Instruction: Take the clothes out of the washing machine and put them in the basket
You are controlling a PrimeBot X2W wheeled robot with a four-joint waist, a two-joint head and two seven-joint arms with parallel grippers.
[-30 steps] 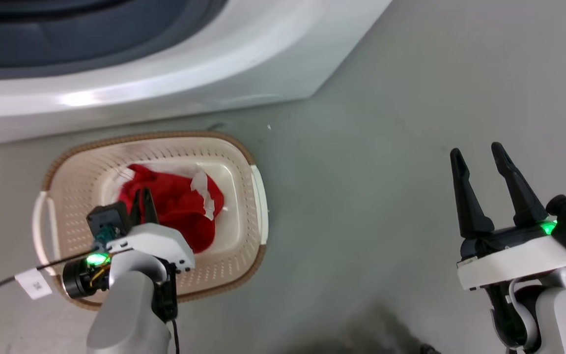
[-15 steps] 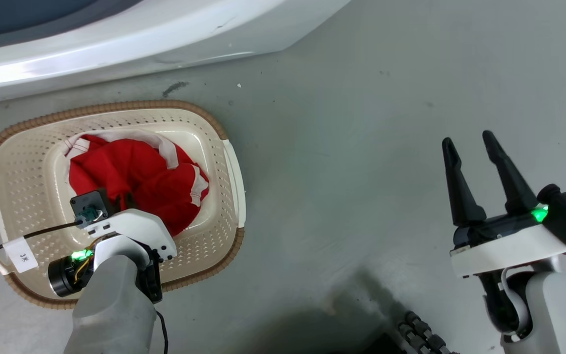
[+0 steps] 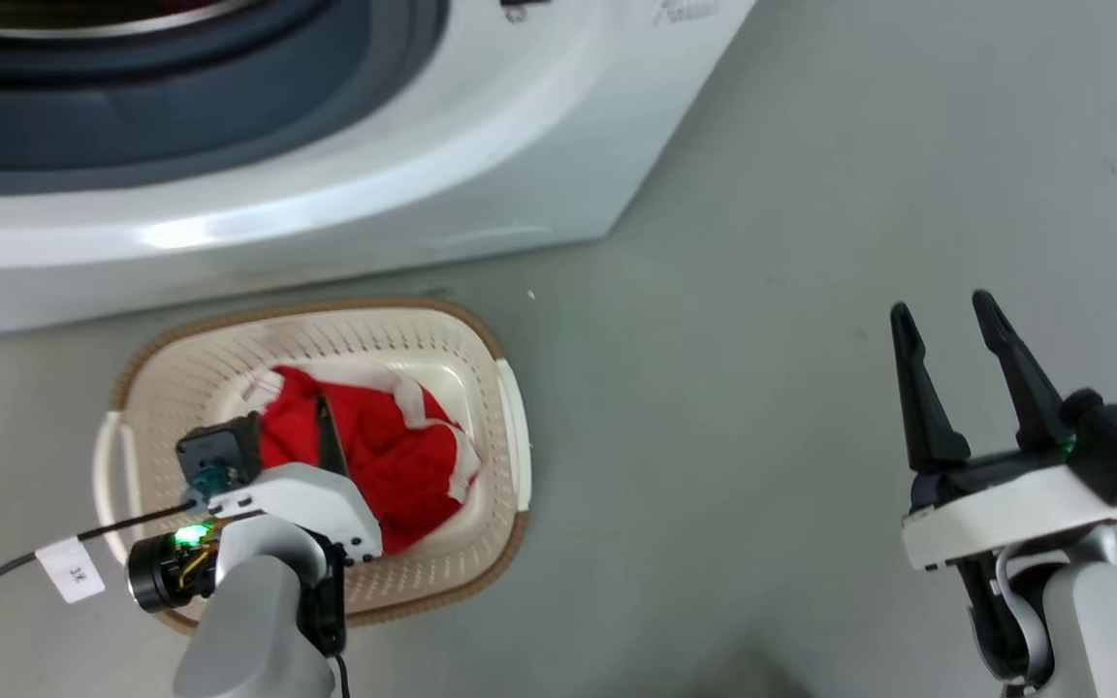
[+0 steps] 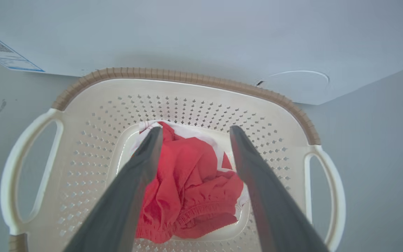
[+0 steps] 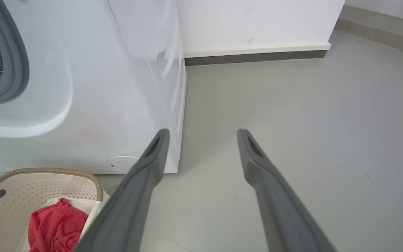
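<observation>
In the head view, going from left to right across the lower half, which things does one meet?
White paper tag → basket with the clothes inside it → bare floor → right tool.

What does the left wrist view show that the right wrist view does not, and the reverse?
Left wrist view, not the right one: both handles of the basket, and the elastic hem of the clothes, framed by the open left claw. Right wrist view, not the left one: the grey-rimmed opening of the washing machine, the wall's dark skirting, and the open right claw over the floor. Both: basket, red clothes inside it, the machine's white front with its round cap.
</observation>
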